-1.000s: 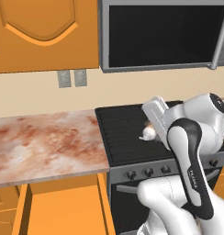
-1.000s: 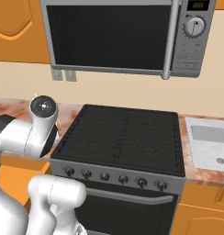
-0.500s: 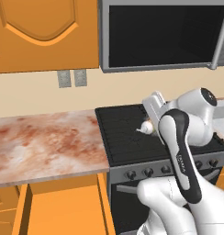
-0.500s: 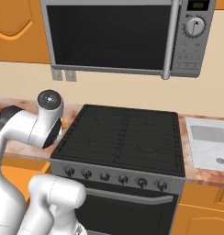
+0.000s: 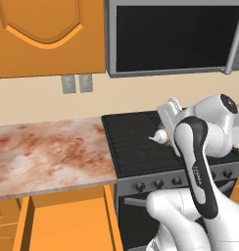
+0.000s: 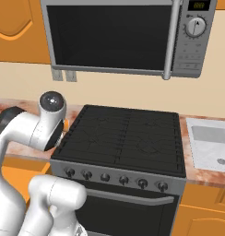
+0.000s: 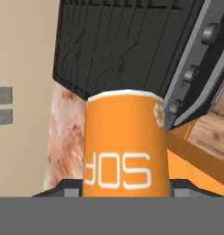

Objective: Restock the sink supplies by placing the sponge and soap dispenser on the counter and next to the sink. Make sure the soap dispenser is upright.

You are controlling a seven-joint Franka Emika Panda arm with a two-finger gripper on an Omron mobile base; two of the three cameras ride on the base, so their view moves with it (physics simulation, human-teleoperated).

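Left base view: the arm reaches over the black stovetop (image 5: pixel 141 142), and the white pump tip of the soap dispenser (image 5: pixel 159 137) pokes out beside the wrist, lying sideways above the burners. The marbled counter (image 5: pixel 48 154) runs to the left.

Right base view: 1 basin of the sink (image 6: pixel 211 145) sits in the counter right of the stovetop.

Hand view: the gripper (image 7: pixel 125 187) is clamped on the dispenser's orange body.

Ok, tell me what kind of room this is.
A rendered home kitchen: a black stovetop with oven knobs, a microwave mounted above it, and a sink set into the marbled counter.
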